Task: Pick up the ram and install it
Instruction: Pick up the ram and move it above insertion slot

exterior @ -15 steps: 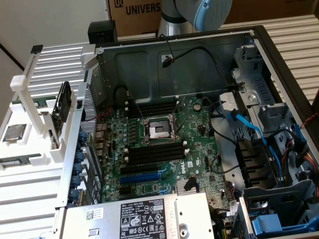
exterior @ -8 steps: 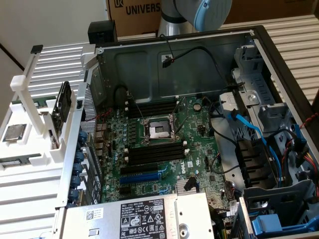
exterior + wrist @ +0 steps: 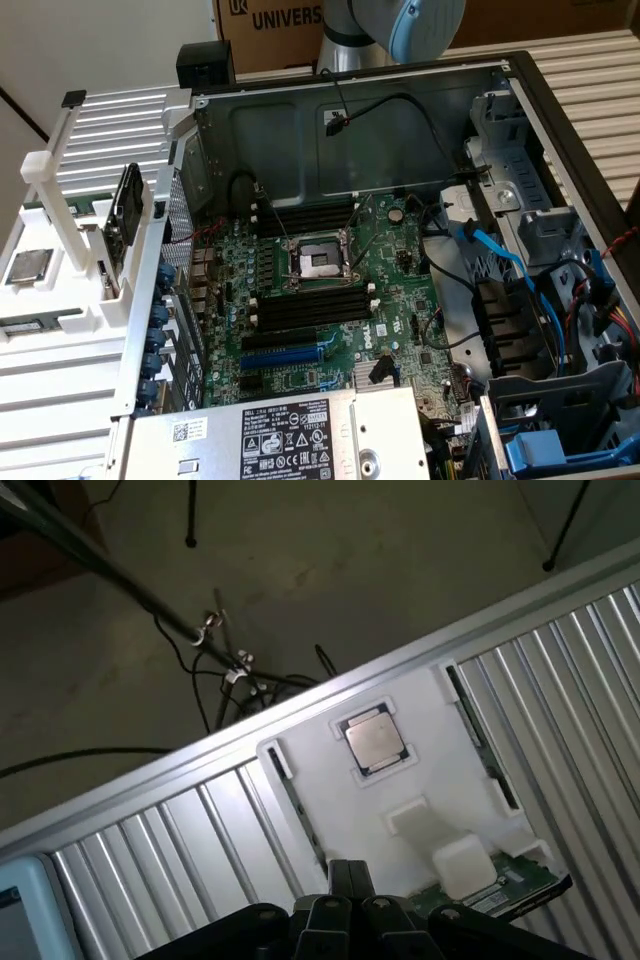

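Operator, your gripper (image 3: 340, 905) hangs close to the ram (image 3: 505, 890), which stands on edge in the slots along the white fixture's (image 3: 440, 780) left and right sides. Its long axis runs roughly away from the gripper. Whether the gripper is open or closed, you cannot tell.

My claw (image 3: 346, 885) has open room above the white holder, outside the case (image 3: 270, 120). Cables (image 3: 497, 252) crowd the exterior view's right. A tall white post (image 3: 62, 135) stands on the holder (image 3: 90, 300).
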You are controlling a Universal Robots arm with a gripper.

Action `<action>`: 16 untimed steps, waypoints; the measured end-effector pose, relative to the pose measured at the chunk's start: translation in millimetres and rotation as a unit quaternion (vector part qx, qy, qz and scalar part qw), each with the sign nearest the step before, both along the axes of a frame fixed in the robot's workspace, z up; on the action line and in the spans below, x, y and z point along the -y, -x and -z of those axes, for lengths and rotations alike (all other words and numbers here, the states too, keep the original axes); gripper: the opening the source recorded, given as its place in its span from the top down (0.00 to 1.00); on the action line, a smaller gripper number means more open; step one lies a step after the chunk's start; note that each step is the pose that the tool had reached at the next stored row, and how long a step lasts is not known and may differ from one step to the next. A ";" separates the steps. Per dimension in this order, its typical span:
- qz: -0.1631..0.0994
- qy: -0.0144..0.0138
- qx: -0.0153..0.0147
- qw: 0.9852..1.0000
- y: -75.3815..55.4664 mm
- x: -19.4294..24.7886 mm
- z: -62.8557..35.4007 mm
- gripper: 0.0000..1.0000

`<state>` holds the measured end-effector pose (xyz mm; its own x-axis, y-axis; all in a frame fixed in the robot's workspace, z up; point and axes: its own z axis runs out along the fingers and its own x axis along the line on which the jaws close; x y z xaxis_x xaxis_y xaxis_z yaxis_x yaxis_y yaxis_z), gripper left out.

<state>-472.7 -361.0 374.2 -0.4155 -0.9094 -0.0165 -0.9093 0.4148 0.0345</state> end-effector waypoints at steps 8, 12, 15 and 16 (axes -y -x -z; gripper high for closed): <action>-0.073 0.000 0.000 0.997 0.0 0.0 0.1 0.89; -0.109 -0.001 0.000 0.994 0.0 0.0 0.2 0.89; -0.136 -0.001 0.000 0.991 0.0 0.0 0.2 0.89; -0.145 -0.001 0.000 0.989 0.0 0.0 0.2 0.89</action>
<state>-472.7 -361.0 373.9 -0.1365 -0.9905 -0.0190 -0.9901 0.1358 0.0350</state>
